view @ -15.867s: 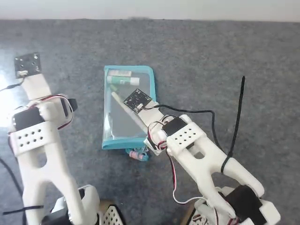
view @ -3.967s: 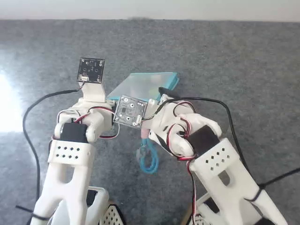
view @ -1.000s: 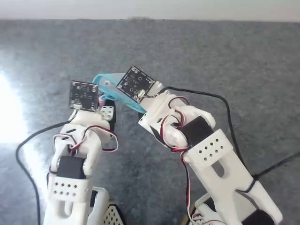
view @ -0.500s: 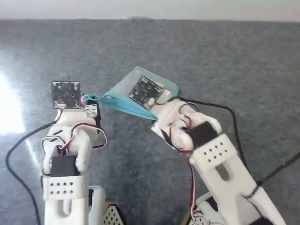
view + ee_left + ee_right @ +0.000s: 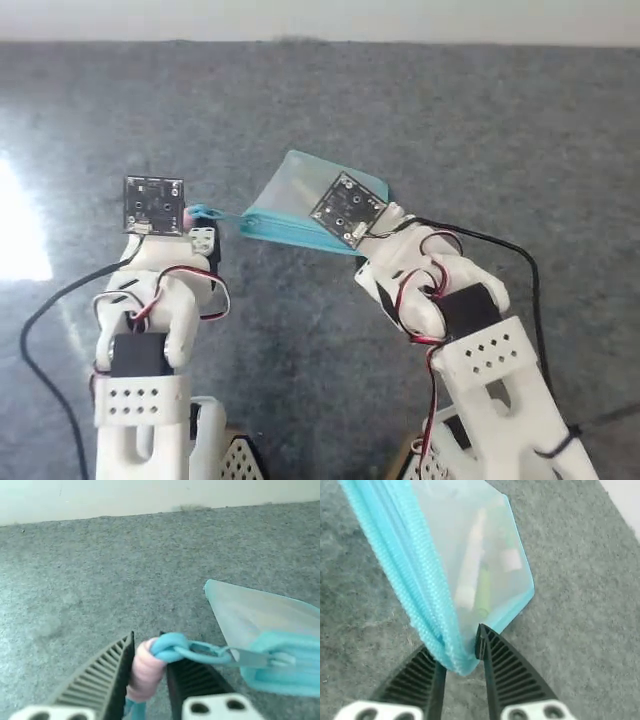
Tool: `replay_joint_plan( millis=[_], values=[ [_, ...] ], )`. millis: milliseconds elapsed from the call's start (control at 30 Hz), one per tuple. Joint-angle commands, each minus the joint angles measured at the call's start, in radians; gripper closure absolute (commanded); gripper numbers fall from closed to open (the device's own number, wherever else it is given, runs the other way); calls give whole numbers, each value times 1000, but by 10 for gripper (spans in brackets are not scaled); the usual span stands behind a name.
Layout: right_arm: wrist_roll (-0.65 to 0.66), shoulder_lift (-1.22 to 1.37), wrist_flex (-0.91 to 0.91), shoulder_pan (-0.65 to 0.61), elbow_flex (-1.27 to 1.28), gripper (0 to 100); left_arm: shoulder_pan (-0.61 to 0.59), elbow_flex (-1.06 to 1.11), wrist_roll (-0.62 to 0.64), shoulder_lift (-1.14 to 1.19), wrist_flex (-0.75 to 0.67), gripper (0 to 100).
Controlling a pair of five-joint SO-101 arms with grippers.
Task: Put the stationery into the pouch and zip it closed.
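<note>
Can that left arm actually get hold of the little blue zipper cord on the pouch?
Probably yes: the left tool looks shut on the zipper cord, while the right tool grips the pouch.

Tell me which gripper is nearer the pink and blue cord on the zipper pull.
Left. The left gripper is shut on the pink and blue cord; the right gripper clamps the translucent blue pouch at its far end.

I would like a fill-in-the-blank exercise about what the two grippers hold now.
The left gripper is shut on a cord with a ____ bead. The right gripper is shut on the pouch at its ____ edge. The stationery lies ____ the pouch.
Missing: pink; zipper; inside.
</note>
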Motion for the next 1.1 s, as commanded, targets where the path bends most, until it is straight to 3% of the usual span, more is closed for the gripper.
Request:
replay_joint_plan(
  millis=[0, 133, 200, 467, 667, 833, 933, 1067],
  values=[
    [-49, 10, 42, 77, -12, 865, 49, -15, -9, -20, 9, 663],
    [-77, 4, 48, 99, -52, 642, 68, -15, -20, -15, 9, 629],
    [-60, 5, 73, 111, -71, 592, 69, -12, -40, -12, 9, 629],
    [-126, -4, 302, 113, -158, 589, 72, -5, -75, -20, 55, 628],
    [-132, -5, 473, 114, -215, 589, 78, -162, -310, -21, 489, 628],
    [-133, -4, 486, 116, -215, 589, -51, -338, -480, -21, 749, 628],
    [-140, -7, 481, 116, -215, 589, -163, -426, -463, -21, 733, 628],
    [-167, -25, 478, 116, -215, 597, -235, -463, -287, -35, 608, 628]
  ],
)
